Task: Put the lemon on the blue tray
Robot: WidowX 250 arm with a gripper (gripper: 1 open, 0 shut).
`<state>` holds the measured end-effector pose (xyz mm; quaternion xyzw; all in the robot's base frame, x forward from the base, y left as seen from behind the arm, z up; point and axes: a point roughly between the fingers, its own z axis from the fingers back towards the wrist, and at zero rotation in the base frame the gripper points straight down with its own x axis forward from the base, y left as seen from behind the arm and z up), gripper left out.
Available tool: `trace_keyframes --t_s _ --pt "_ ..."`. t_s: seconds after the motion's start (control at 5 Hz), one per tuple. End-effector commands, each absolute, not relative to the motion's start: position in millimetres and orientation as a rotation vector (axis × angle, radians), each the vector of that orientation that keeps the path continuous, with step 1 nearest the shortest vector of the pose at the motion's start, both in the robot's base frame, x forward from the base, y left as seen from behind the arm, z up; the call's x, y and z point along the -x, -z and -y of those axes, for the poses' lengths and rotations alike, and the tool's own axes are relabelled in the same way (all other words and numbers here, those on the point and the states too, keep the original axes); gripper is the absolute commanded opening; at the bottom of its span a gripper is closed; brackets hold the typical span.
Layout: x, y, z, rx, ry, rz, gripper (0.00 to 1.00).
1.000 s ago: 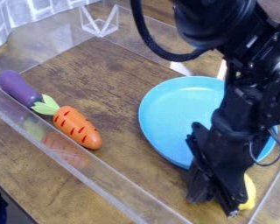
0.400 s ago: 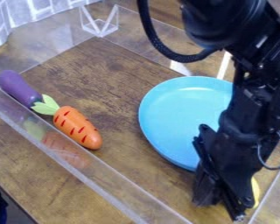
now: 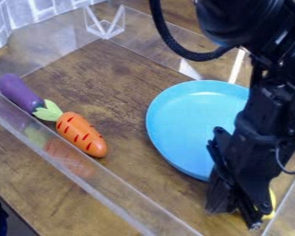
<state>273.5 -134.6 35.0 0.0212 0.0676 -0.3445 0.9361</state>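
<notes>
At the lower right edge the hand [image 3: 242,205] points down with its fingers drawn together, hiding nearly all of the lemon [image 3: 268,197]. Only a yellow sliver shows beside it on the worktop [image 3: 113,83], just off the near rim of the blue tray [image 3: 181,120]. Whether the fingers pinch the fruit I cannot tell. A smooth, round lemon could squirt out or roll away on lifting. The tray holds nothing — the carrot [image 3: 81,135] lies well to its left.

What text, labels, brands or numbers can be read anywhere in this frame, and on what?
None: no word, label, number or sign shows on the blue tray, the carrot, the eggplant, the wooden table or the black arm.
</notes>
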Motion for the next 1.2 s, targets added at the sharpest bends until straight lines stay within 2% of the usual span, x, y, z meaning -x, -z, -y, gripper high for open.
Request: trace_keyframes --t_s 0.0,0.4,0.8,1.0 --pt "-283 -45.4 142 -0.034 0.714 -0.082 0.0" --pt "-287 -38.0 145 -0.036 0.72 -0.088 0.0" --pt "-293 -77.4 132 -0.06 0.653 -0.063 0.0" --pt "-292 -107.7 121 -0.074 0.606 -0.046 0.0"
